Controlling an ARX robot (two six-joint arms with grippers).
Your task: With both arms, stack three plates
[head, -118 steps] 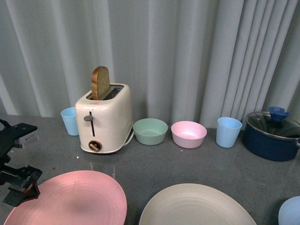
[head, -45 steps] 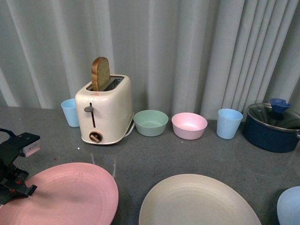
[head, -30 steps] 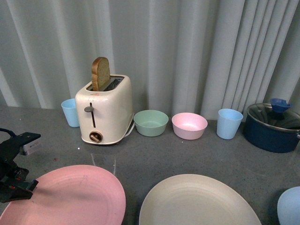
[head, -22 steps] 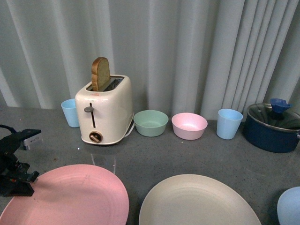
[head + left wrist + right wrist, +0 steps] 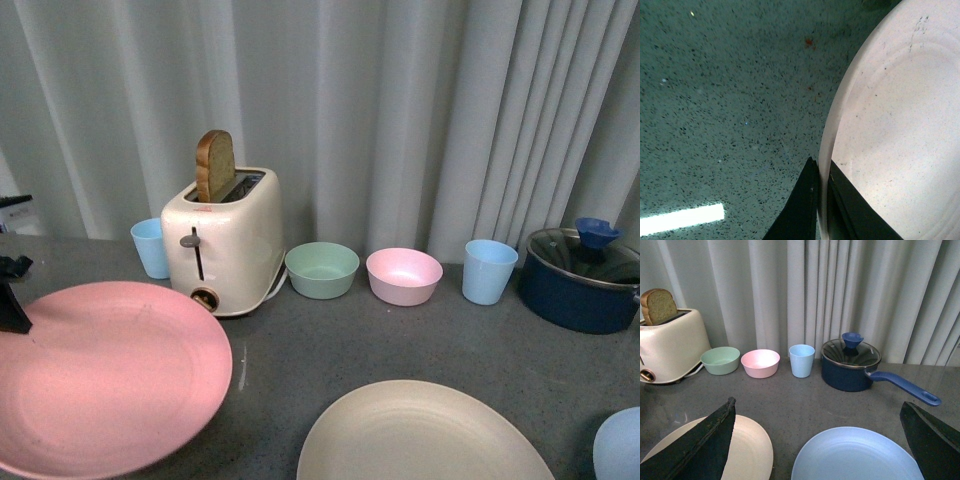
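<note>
Pink plate point(image 5: 110, 375): round, shallow, matte plastic, faint concentric ring. Face up, near level, at front left, seems clear of speckled grey countertop point(image 5: 330, 340). Left gripper point(image 5: 821, 167): black fingers clamped on its rim, one on each face. Cream plate point(image 5: 420, 435) lies flat at front centre. Light blue plate point(image 5: 860, 455) lies flat just right of it, apart. Right gripper point(image 5: 817, 404): jaws spread wide, holding nothing, over these two.

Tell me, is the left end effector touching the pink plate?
Touching. In the left wrist view the left end effector clamps the pink plate by its rim.
</note>
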